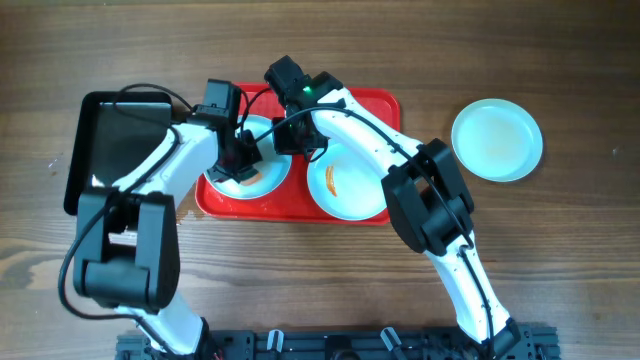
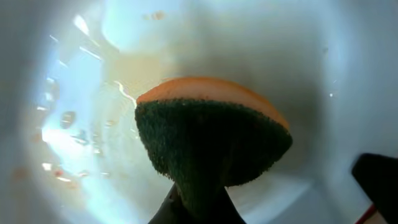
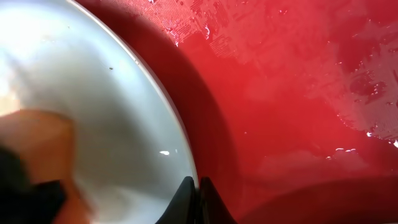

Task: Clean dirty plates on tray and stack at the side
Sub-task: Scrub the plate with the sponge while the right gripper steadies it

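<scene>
The red tray (image 1: 385, 108) holds two plates. The left plate (image 1: 268, 178) is wet; it also fills the left wrist view (image 2: 323, 56). My left gripper (image 1: 240, 160) is shut on a green and orange sponge (image 2: 211, 137) pressed on this plate. My right gripper (image 1: 287, 135) is shut on the same plate's right rim (image 3: 198, 186). In the right wrist view the plate (image 3: 93, 93) lies left of the wet tray floor (image 3: 298, 93). The right plate (image 1: 350, 190) has an orange smear. A third plate (image 1: 497, 140) lies on the table, right of the tray.
A black tray (image 1: 115, 150) lies left of the red tray, under my left arm. The table (image 1: 560, 260) is dark wood. My right arm crosses over the right plate.
</scene>
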Robot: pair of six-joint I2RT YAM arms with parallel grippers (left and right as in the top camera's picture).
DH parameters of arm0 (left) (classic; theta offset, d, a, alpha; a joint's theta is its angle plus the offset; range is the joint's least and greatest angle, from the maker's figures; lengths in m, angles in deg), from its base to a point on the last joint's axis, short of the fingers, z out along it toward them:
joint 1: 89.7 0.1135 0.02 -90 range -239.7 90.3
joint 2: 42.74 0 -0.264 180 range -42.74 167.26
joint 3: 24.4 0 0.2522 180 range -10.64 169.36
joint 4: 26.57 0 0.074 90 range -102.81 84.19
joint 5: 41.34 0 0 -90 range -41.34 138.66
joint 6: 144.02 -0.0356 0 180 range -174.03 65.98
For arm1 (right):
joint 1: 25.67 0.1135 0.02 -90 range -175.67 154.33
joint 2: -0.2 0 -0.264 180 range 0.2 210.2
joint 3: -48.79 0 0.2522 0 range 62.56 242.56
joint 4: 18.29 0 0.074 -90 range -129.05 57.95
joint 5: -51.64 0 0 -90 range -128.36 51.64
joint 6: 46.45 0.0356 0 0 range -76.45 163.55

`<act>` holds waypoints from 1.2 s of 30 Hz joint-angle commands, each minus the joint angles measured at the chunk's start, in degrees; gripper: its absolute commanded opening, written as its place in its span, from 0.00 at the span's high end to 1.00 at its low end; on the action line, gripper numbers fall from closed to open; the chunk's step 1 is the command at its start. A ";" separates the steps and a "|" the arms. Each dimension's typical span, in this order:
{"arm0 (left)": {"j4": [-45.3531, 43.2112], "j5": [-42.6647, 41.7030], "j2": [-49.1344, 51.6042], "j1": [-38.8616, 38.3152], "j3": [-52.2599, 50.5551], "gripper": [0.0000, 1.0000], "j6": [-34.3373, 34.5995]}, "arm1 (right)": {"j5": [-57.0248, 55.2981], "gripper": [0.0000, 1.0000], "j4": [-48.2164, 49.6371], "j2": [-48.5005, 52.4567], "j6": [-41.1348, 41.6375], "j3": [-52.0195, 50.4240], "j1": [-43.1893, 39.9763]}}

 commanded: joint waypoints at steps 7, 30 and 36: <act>7.72 22.49 3.93 0.04 -0.37 0.96 -2.64 | -1.60 0.96 0.13 1.68 0.63 -0.57 -0.26; 20.59 6.03 -5.95 0.07 12.02 0.96 5.29 | 3.65 0.96 2.84 1.68 0.76 -0.52 -1.05; 19.32 6.27 -5.95 -1.11 9.40 0.96 7.06 | 4.50 0.96 3.17 1.68 0.83 -0.52 -1.95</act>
